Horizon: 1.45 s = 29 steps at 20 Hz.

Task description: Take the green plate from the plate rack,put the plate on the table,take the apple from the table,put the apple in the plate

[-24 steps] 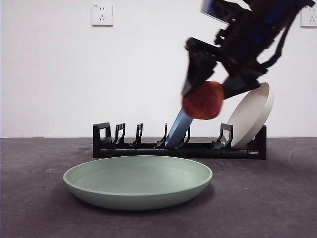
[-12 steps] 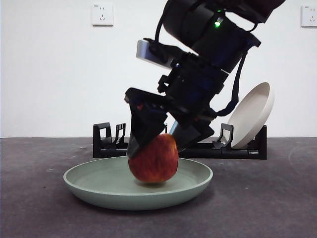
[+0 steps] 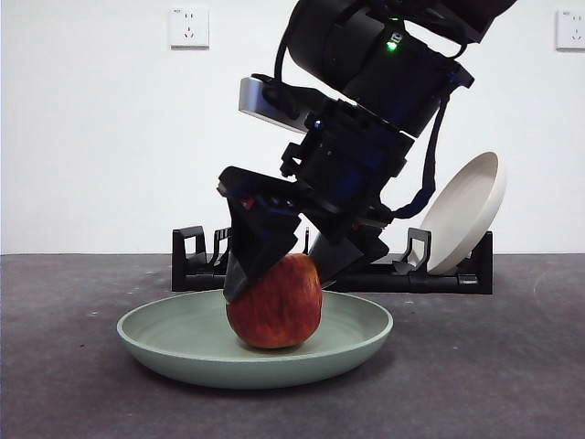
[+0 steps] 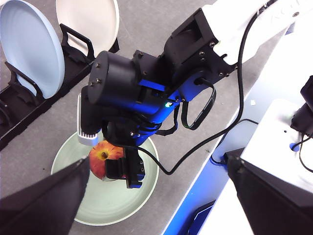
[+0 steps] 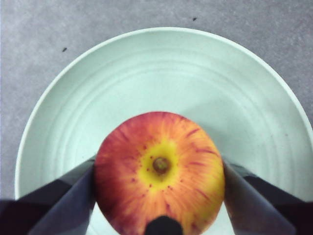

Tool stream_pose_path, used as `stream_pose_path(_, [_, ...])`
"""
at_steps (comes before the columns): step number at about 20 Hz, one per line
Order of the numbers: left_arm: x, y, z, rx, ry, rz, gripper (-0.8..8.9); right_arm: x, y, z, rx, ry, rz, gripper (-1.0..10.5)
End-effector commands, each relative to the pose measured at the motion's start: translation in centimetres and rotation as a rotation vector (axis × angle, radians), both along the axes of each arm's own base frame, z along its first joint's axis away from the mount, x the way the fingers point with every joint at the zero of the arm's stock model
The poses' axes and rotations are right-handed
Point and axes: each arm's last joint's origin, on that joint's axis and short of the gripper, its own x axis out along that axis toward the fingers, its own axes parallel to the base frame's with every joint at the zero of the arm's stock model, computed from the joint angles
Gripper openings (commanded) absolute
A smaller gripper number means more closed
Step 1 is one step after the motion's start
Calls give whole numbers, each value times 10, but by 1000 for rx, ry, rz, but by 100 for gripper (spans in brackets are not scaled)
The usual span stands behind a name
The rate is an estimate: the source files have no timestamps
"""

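The pale sage-green round plate (image 3: 254,340) lies on the dark grey worktop (image 3: 494,366), and the right claw (image 3: 274,274) is clamped on the streaked red apple (image 3: 274,305) resting in it, so only release is left.

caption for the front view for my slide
Right gripper, shut on the apple, sets it in the green plate in front of the plate rack.

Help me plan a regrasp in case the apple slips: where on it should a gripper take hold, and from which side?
Grip the apple across its widest middle, coming from above, as the right gripper does now. It sits stem-up in the green plate, whose raised rim would likely hinder a low sideways approach.
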Motion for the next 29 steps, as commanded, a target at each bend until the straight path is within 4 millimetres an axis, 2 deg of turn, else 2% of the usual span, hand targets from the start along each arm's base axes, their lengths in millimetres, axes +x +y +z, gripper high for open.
stream_pose_path(1, [0,-1,-1,1,2,0,474,-2,-1,-9,-29,34,-2,575])
stream_pose_path(5, [0,-1,-1,1,2,0,474,-3,-2,5,5,-4,-5,576])
stream_pose_path(9, [0,-1,-1,1,3,0,474,-11,-11,37,58,-64,-11,576])
stream_pose_path(11, [0,-1,-1,3,4,-1,474,-22,-23,59,64,-93,-25,575])
stream_pose_path(14, [-1,1,-3,30,13,-1,474,-50,-51,96,65,-85,-21,570])
stream_pose_path(18, [-2,4,-7,78,36,-6,471,-97,-97,129,56,-14,-16,565])
stream_pose_path(22, [-4,9,-12,147,65,-9,470,-136,-135,143,79,76,15,562])
stream_pose_path(25, [-6,10,-14,163,105,-42,462,-151,-149,146,100,134,8,523])
stream_pose_path(27, [-7,10,-15,167,126,-61,371,-158,-155,147,102,149,-4,416])
stream_pose_path(29, [-7,11,-15,172,130,-63,189,-161,-159,147,104,152,-10,256])
